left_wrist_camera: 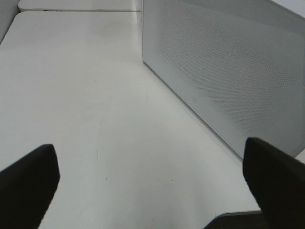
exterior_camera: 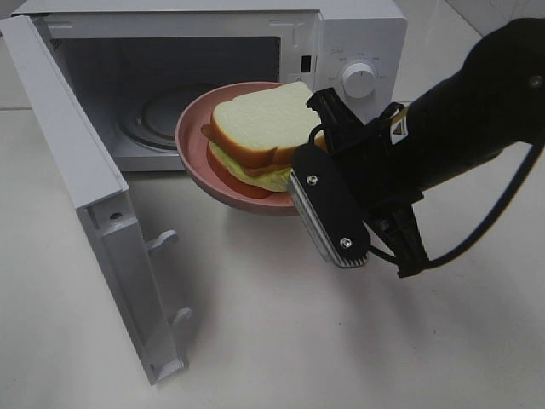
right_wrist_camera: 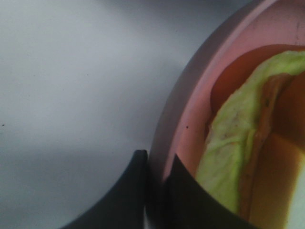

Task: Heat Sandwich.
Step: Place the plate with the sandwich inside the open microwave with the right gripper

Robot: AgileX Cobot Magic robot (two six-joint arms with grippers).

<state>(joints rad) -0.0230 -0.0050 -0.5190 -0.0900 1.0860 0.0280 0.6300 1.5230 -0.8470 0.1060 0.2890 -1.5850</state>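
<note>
The sandwich (exterior_camera: 260, 128), thick white bread with orange-red and pale green filling, lies on a round pink plate (exterior_camera: 197, 158). My right gripper (exterior_camera: 315, 158) is shut on the plate's near rim and holds it tilted in the air in front of the open microwave (exterior_camera: 358, 34). The right wrist view shows the plate rim (right_wrist_camera: 178, 124) pinched between the two dark fingers (right_wrist_camera: 131, 191), with the green filling (right_wrist_camera: 233, 138) beside them. My left gripper (left_wrist_camera: 152, 183) is open over bare table, outside the microwave door (left_wrist_camera: 224, 76), nothing between its fingers.
The microwave door (exterior_camera: 85, 196) swings out wide to the left, reaching toward the table's front. A glass turntable (exterior_camera: 162, 115) sits inside the cavity. The control dial (exterior_camera: 358, 81) is on the microwave's right panel. White tabletop (exterior_camera: 272, 341) surrounds everything.
</note>
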